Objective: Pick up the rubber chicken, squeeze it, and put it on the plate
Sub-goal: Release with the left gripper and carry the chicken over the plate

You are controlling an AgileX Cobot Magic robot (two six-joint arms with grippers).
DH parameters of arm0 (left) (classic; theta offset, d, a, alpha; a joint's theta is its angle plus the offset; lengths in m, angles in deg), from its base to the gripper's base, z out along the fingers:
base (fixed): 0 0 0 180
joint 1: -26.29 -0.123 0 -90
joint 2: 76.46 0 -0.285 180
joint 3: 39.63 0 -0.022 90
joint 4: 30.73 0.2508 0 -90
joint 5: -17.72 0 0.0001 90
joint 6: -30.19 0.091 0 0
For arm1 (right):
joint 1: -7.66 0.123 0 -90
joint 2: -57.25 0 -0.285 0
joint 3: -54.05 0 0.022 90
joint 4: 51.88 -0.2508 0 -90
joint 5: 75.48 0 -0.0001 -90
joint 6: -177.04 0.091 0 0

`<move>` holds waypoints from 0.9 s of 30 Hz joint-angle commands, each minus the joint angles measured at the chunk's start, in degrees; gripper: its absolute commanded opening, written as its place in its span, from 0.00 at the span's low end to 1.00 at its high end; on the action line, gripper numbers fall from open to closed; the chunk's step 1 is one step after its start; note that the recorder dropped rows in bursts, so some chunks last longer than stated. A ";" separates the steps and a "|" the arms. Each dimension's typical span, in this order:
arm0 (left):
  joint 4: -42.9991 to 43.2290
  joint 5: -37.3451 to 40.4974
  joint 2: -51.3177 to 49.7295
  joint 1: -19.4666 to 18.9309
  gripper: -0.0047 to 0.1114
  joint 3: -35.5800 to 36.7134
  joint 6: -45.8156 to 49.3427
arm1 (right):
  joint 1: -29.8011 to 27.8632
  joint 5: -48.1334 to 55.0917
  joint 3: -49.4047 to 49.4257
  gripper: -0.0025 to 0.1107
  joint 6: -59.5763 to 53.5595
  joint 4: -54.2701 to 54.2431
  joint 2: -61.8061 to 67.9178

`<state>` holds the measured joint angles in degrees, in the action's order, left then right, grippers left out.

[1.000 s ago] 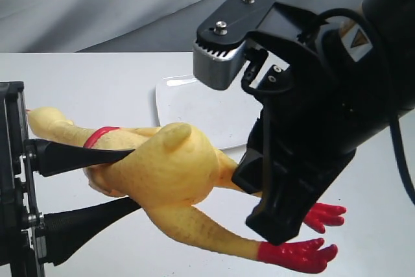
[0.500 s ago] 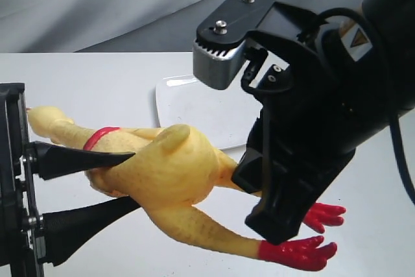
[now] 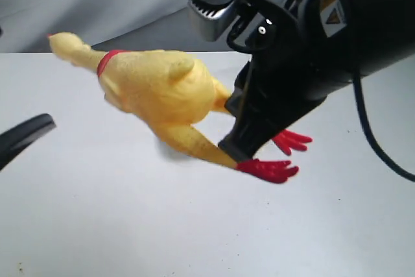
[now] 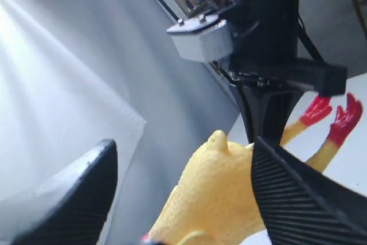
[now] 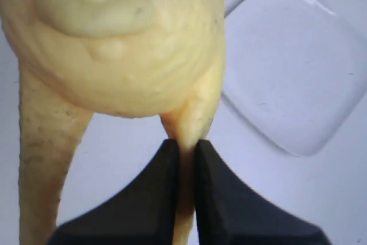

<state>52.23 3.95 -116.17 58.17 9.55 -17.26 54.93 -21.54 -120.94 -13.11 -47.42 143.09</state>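
Yellow, pebbled rubber fills the middle of the exterior view: the rubber chicken (image 3: pixel 162 89) hangs clear of the desk (image 3: pixel 194 231). Its plump body sits in the upper centre, and the thin neck with its red collar band (image 3: pixel 107 60) runs to the head at the upper left. The legs slant down to the right and end in glossy red feet (image 3: pixel 269 170). The right fingers (image 5: pixel 149 199) — smooth, black, wedge-shaped — are pressed together on one thin leg just below the body, pinching it; the other leg hangs free beside them. The left fingers (image 4: pixel 298 199), black with a ribbed inner face, stand spread wide and grip nothing; in the exterior view one tip shows at the left edge, well apart from the toy. The plate (image 5: pixel 292 61) — a glossy white square with rounded corners and a slightly raised rim — lies flat on the desk, partly hidden behind the chicken's body in the right wrist view; the toy is not resting on it. The desk is matte pale grey, with a soft shadow (image 3: pixel 175 154) under the bird, and creased grey cloth (image 3: pixel 97 4) hangs behind it.
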 commanded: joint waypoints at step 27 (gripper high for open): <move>-1.55 10.98 5.57 0.11 0.59 -0.21 -6.90 | -20.67 -31.27 -0.23 0.02 -7.60 -6.62 35.53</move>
<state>51.40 14.06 -110.66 58.17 9.55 -23.18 34.71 -51.72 -120.94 -20.10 -53.33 177.57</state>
